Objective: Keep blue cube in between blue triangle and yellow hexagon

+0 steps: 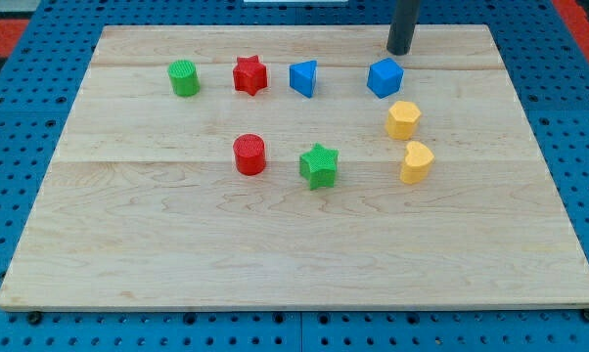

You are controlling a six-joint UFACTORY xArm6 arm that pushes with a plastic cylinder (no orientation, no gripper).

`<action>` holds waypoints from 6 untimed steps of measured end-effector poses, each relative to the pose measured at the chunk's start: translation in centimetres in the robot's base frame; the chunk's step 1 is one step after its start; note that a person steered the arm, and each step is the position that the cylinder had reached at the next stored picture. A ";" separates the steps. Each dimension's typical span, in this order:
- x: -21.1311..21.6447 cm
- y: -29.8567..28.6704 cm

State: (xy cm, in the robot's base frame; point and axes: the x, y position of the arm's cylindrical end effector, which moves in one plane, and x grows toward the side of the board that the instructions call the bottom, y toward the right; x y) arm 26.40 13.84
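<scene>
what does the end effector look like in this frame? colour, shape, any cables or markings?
Only the lower part shows: a straight, dark grey to black cylindrical rod, plain and matte, ending in my tip, a blunt flat end. No cables, labels or markings are visible on it. No hand. The arm above is cut off by the view's top.

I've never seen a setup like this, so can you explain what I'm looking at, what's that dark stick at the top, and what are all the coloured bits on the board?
This is one camera picture of a wooden board. The dark stick is a robot arm's rod; my tip pushes blocks and holds nothing. It sits just above and to the right of the blue cube.

Top row, from the view's left: green cylinder, red star, blue triangle, blue cube. Below the cube: yellow hexagon, then a yellow heart. In the middle: red cylinder and green star.
</scene>
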 end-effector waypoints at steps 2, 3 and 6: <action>5.5 -2.3; 9.5 -2.3; 16.0 -2.3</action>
